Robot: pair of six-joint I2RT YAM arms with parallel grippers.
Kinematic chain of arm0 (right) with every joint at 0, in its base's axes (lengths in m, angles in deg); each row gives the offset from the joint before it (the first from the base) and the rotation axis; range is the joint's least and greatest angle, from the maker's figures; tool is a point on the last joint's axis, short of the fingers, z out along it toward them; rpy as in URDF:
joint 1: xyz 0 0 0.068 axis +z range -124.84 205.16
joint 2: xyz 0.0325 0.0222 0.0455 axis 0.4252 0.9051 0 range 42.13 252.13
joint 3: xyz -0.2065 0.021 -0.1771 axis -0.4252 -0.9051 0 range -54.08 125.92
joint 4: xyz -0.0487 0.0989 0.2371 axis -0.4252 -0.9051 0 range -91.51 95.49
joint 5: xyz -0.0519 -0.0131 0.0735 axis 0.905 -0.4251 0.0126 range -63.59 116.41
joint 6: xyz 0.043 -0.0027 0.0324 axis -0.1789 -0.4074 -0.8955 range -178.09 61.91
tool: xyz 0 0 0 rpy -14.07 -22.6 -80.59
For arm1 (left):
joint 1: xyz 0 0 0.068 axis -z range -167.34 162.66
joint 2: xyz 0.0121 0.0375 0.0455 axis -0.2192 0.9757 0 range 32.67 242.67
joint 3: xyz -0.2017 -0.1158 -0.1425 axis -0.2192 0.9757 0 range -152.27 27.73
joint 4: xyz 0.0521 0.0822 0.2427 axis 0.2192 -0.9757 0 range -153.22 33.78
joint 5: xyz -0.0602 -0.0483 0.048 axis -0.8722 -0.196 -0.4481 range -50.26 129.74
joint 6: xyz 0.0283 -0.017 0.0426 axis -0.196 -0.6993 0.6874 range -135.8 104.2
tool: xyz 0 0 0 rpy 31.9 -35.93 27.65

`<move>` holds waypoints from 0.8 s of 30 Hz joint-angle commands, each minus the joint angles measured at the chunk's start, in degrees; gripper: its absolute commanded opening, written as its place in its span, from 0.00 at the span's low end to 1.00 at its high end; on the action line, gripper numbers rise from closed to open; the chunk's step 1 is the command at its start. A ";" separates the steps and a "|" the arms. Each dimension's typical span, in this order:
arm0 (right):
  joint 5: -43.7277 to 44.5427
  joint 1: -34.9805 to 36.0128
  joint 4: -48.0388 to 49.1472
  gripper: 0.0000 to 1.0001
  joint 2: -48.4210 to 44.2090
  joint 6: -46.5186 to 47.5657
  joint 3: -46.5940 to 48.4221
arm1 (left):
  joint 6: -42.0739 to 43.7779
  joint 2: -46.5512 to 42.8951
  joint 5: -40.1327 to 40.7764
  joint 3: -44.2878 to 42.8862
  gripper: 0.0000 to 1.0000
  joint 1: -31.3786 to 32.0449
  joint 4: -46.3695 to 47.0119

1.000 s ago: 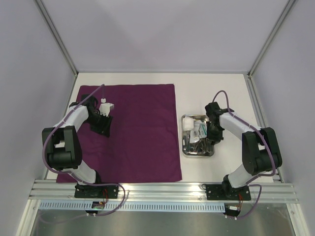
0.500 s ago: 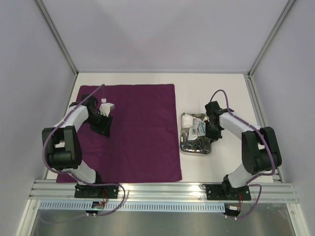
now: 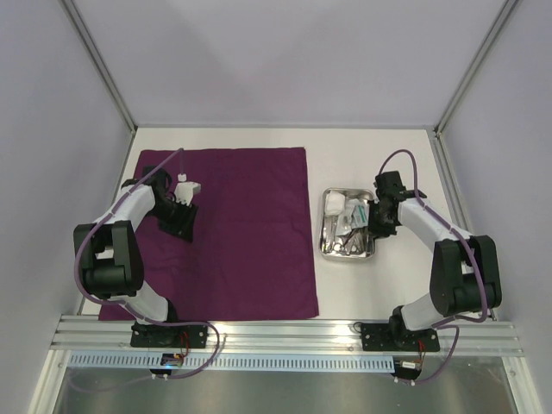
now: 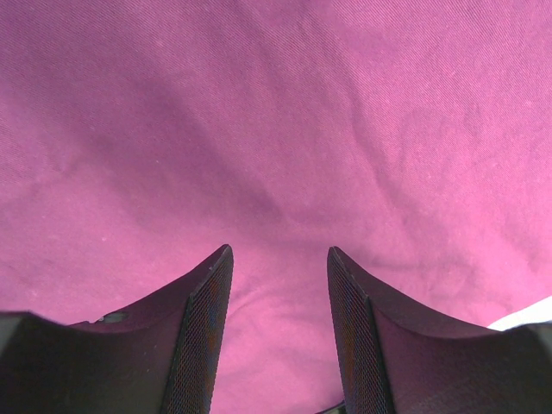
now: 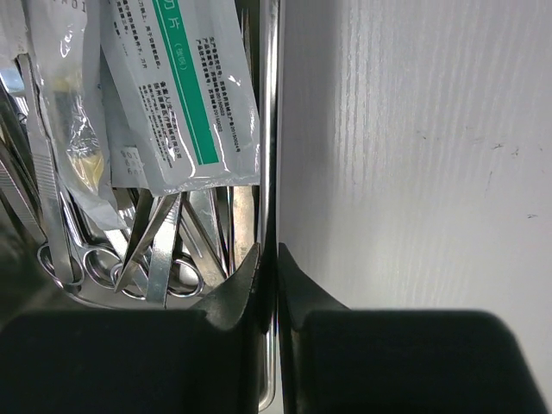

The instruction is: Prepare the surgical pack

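Right wrist view: the right pincer (image 5: 269, 259) clenches the rim of the small shiny rectangular steel tray (image 5: 270, 129), on the white desk (image 5: 414, 172) beside the large deep-purple cloth (image 3: 233, 224); keep it level, move slowly. Left pincer (image 4: 278, 285) hangs parted, empty.

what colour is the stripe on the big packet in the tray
Green, along the packet in the tray; shows best in the right wrist view.

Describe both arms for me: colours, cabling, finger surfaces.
Both arms match: the left arm and right arm have white link shells between black joint housings. A lilac cable loops along each. The fingers are black, tapering, with fine mesh-textured inner faces. No markings show.
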 commanded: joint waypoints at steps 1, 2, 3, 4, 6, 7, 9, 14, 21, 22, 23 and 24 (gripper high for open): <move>-5.17 -0.45 5.35 0.01 -2.52 0.69 1.85 | 1.07 -0.45 -1.89 -1.91 0.57 0.07 -1.31; -6.04 -0.63 6.05 0.01 -2.70 0.51 1.85 | 1.24 -0.54 -1.98 -1.82 0.57 0.07 -1.40; -6.92 -0.71 6.58 0.01 -2.87 0.42 1.94 | 1.24 -0.71 -1.81 -1.82 0.57 0.07 -1.48; -7.62 -1.32 6.85 0.01 -2.96 0.16 2.12 | 1.33 -0.71 -1.72 -1.91 0.57 0.07 -1.57; -8.07 -1.42 8.07 0.00 -3.49 -0.10 2.20 | 1.24 -0.63 -1.46 -2.17 0.57 0.07 -1.75; -8.24 -1.51 8.51 0.00 -3.66 -0.28 2.12 | 1.24 -0.63 -1.45 -2.17 0.57 0.07 -1.75; -8.60 -1.51 9.57 0.01 -4.28 -0.28 2.20 | 1.15 -0.54 -1.54 -2.26 0.57 0.07 -1.84; -8.16 -1.33 9.31 0.00 -3.84 -0.46 3.96 | 0.89 -0.10 -1.54 -2.35 0.57 0.07 -1.66; -6.58 2.18 14.39 0.01 -2.43 -2.38 3.61 | 0.27 0.69 -2.16 -2.61 0.57 -0.02 -1.40; -6.58 2.27 15.45 0.01 -2.69 -3.61 3.26 | 0.27 0.69 -2.07 -2.61 0.57 0.07 -1.40; -6.75 2.36 16.68 0.01 -2.78 -4.40 2.04 | 0.27 0.52 -2.07 -2.61 0.57 -0.02 -1.40; -7.19 2.53 18.69 0.00 -3.13 -5.02 1.68 | 0.36 0.52 -2.07 -2.53 0.57 -0.02 -1.40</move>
